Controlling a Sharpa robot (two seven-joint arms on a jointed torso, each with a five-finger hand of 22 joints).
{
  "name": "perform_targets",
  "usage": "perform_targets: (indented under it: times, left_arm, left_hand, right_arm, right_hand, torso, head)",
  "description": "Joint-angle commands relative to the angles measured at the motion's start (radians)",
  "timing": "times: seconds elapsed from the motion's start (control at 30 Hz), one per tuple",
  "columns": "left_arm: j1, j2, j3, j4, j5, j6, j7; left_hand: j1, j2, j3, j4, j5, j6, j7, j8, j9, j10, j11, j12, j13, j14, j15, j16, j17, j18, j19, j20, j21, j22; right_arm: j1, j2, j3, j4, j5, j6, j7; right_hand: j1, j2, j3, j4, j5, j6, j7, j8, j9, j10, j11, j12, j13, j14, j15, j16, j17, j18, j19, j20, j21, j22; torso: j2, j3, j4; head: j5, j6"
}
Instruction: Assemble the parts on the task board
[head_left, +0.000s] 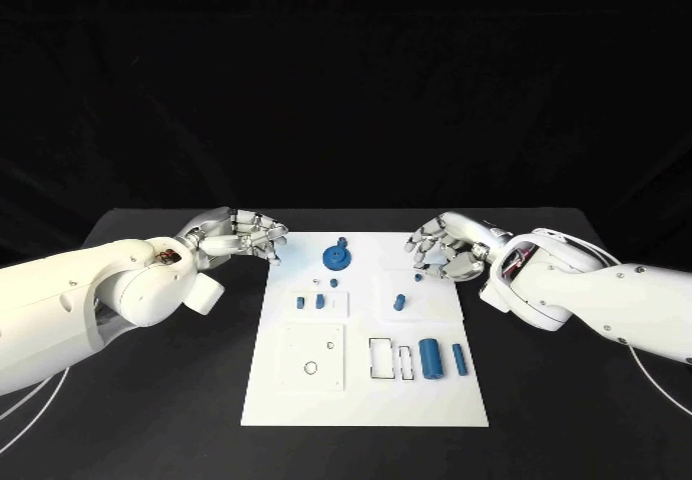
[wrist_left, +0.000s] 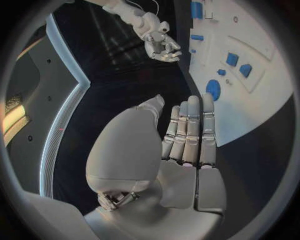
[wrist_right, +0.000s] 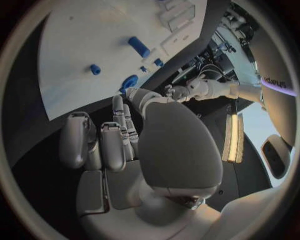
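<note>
The white task board (head_left: 361, 400) lies in the middle of the black table. At its far end sits a round blue disc (head_left: 339, 258), which also shows in the left wrist view (wrist_left: 213, 89). Small blue pegs (head_left: 310, 300) and another peg (head_left: 400, 300) stand mid-board. A blue cylinder (head_left: 430, 357) and a thin blue bar (head_left: 460, 359) lie toward the near right. My left hand (head_left: 245, 235) hovers off the board's far left corner, its fingers (wrist_left: 190, 135) loosely extended and holding nothing. My right hand (head_left: 447, 248) hovers over the far right edge, also empty (wrist_right: 125, 140).
Black rectangular outlines (head_left: 392, 360) and a raised white plate with a hole (head_left: 313, 357) mark the board's near half. Bare black table (head_left: 173, 400) surrounds the board on both sides.
</note>
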Motion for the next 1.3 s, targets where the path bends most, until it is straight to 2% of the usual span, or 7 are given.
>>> perform_targets:
  times: [0.03, 0.13, 0.23, 0.53, 1.03, 1.13, 1.3]
  left_arm:
    - [-0.006, -0.013, 0.001, 0.023, 0.114, 0.006, 0.193]
    - [-0.01, -0.022, 0.001, 0.039, 0.12, 0.002, 0.219]
    - [-0.013, -0.03, 0.001, 0.05, 0.123, -0.005, 0.234]
    - [-0.017, -0.044, 0.001, 0.062, 0.126, -0.034, 0.259]
    - [-0.018, -0.055, 0.001, 0.06, 0.13, -0.051, 0.258]
    - [-0.018, -0.056, 0.001, 0.06, 0.13, -0.055, 0.257]
    - [-0.018, -0.053, 0.001, 0.056, 0.095, -0.067, 0.238]
  left_hand:
    - [0.009, -0.025, 0.044, -0.003, -0.003, 0.014, 0.0, -0.014, -0.044, 0.032, 0.002, -0.055, -0.052, -0.021, 0.006, -0.057, -0.049, 0.011, -0.006, 0.011, -0.066, -0.043]
    - [0.019, -0.048, 0.096, -0.01, -0.003, 0.036, 0.0, -0.034, -0.083, 0.073, 0.007, -0.131, -0.106, -0.035, 0.018, -0.16, -0.112, 0.01, -0.036, 0.034, -0.162, -0.102]
    - [0.019, -0.052, 0.107, -0.013, -0.003, 0.046, 0.002, -0.036, -0.091, 0.091, 0.006, -0.147, -0.117, -0.026, 0.017, -0.175, -0.121, 0.011, -0.027, 0.036, -0.178, -0.113]
    - [0.018, -0.058, 0.113, -0.018, -0.004, 0.053, 0.009, -0.037, -0.097, 0.103, 0.008, -0.156, -0.123, -0.016, 0.017, -0.18, -0.125, 0.012, -0.018, 0.036, -0.187, -0.12]
    - [0.017, -0.061, 0.114, -0.019, -0.004, 0.055, 0.012, -0.037, -0.098, 0.107, 0.01, -0.158, -0.125, -0.013, 0.018, -0.181, -0.125, 0.012, -0.014, 0.035, -0.19, -0.122]
    - [0.017, -0.061, 0.115, -0.019, -0.004, 0.056, 0.013, -0.037, -0.099, 0.107, 0.01, -0.158, -0.125, -0.013, 0.018, -0.181, -0.125, 0.012, -0.013, 0.035, -0.19, -0.122]
    - [0.016, -0.063, 0.115, -0.02, -0.004, 0.056, 0.014, -0.038, -0.1, 0.108, 0.01, -0.16, -0.126, -0.011, 0.018, -0.181, -0.125, 0.012, -0.011, 0.035, -0.191, -0.123]
  right_arm:
    - [-0.013, 0.001, -0.001, 0.006, -0.281, 0.059, -0.094]
    - [-0.023, 0.004, -0.001, 0.009, -0.357, 0.064, -0.129]
    - [-0.029, 0.008, -0.001, 0.009, -0.41, 0.064, -0.157]
    - [-0.039, 0.019, -0.001, 0.011, -0.507, 0.031, -0.224]
    - [-0.05, 0.038, -0.001, 0.0, -0.528, 0.032, -0.242]
    - [-0.051, 0.039, -0.001, 0.0, -0.53, 0.009, -0.243]
    - [-0.052, 0.036, 0.0, 0.011, -0.524, -0.077, -0.224]
  right_hand:
    - [-0.021, -0.005, 0.002, -0.002, -0.012, 0.006, 0.001, 0.0, 0.001, -0.01, 0.002, -0.017, -0.023, 0.038, 0.009, -0.001, -0.002, 0.004, 0.0, 0.008, -0.003, 0.041]
    - [-0.026, -0.007, -0.003, -0.006, -0.017, 0.007, -0.001, 0.0, 0.001, -0.013, 0.003, -0.024, -0.035, 0.038, 0.01, -0.001, -0.003, 0.005, -0.001, 0.008, -0.005, 0.04]
    - [-0.031, -0.008, -0.01, -0.009, -0.021, 0.01, -0.003, 0.0, 0.002, -0.017, 0.003, -0.031, -0.047, 0.038, 0.011, 0.0, -0.003, 0.005, -0.002, 0.009, -0.009, 0.039]
    - [-0.035, -0.007, -0.022, -0.015, -0.024, 0.015, -0.004, 0.001, 0.002, -0.022, 0.004, -0.04, -0.062, 0.039, 0.011, 0.002, 0.0, 0.005, 0.0, 0.009, -0.007, 0.04]
    - [-0.033, -0.001, -0.024, -0.02, -0.021, 0.023, -0.006, 0.003, 0.003, -0.024, 0.003, -0.045, -0.074, 0.04, 0.011, 0.004, 0.0, 0.005, 0.001, 0.009, -0.006, 0.042]
    - [-0.031, 0.0, -0.022, -0.021, -0.019, 0.024, -0.006, 0.003, 0.003, -0.023, 0.003, -0.045, -0.076, 0.04, 0.011, 0.004, 0.0, 0.005, 0.001, 0.009, -0.007, 0.042]
    - [-0.032, -0.003, -0.021, -0.023, -0.006, 0.022, -0.004, 0.001, 0.001, -0.021, 0.004, -0.047, -0.086, 0.038, 0.01, 0.002, -0.004, 0.005, 0.001, 0.009, -0.01, 0.041]
  torso:
    - [0.0, 0.0001, 0.0014]
    - [0.0, -0.0004, 0.0027]
    - [0.0, -0.0006, 0.0023]
    - [0.001, -0.0002, 0.0021]
    - [0.002, 0.001, 0.001]
    - [0.001, 0.0008, 0.0006]
    - [0.001, 0.0015, -0.0003]
  head:
    - [-0.01, 0.004]
    - [-0.014, 0.006]
    - [-0.015, 0.007]
    - [-0.016, 0.006]
    - [-0.006, -0.002]
    - [-0.007, -0.003]
    - [-0.007, -0.002]
